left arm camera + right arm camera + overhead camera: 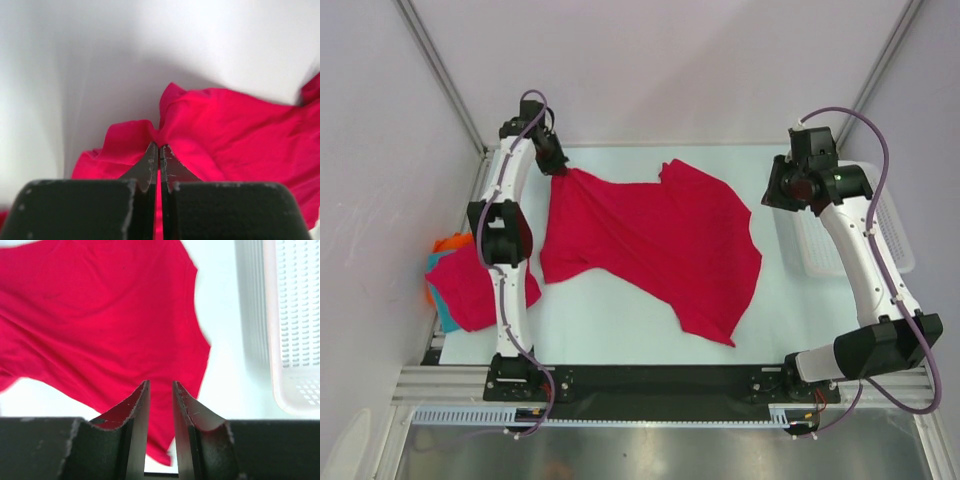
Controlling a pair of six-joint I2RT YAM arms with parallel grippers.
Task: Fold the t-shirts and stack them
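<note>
A crimson t-shirt point(650, 240) lies spread and rumpled across the middle of the table. My left gripper point(560, 168) is at the shirt's far left corner and is shut on a pinch of the red cloth point(210, 125). In the left wrist view the left gripper point(159, 146) shows red fabric between its closed tips. My right gripper point(775, 190) hovers above the table just right of the shirt. In the right wrist view the right gripper point(160, 382) stands open with nothing between its fingers, and the shirt point(100, 315) lies below it.
A white mesh basket point(820, 245) sits at the table's right edge, also visible in the right wrist view point(295, 340). At the left edge lies a pile: a folded red shirt point(470, 285) over an orange garment point(448, 243) and a teal garment point(447, 318).
</note>
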